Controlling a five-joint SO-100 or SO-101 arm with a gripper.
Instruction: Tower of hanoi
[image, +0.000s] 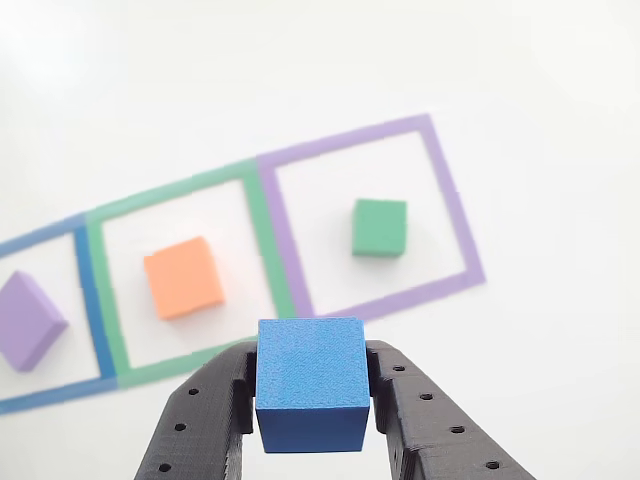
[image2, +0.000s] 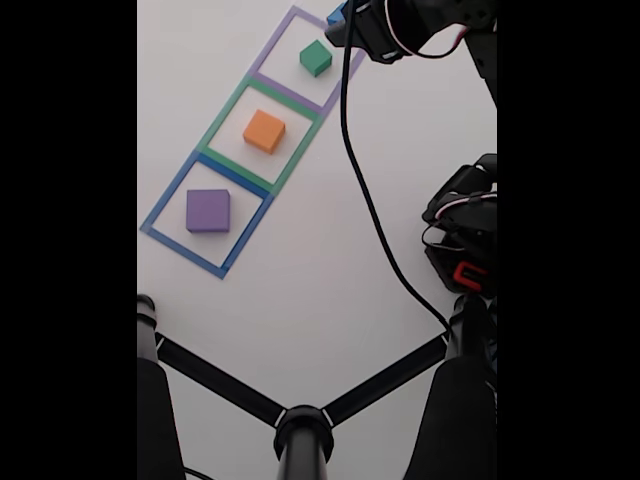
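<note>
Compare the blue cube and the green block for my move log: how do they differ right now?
The blue cube is clamped in the claw, off the table; the green block rests on the table inside the purple taped square. Their colours differ: blue against green. In the fixed view the blue cube is mostly hidden, the green block is in plain sight. Both are matte, square-faced blocks.

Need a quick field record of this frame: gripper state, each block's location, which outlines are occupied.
gripper: gripper shut on the blue cube, held above the table
green block: green block inside the purple outline, flat on the table
orange block: orange block inside the green outline
purple block: purple block inside the blue outline
stacking: none; each block on the table sits alone in its square
fixed view: the gripper sits beside the purple outline's end of the row
</note>
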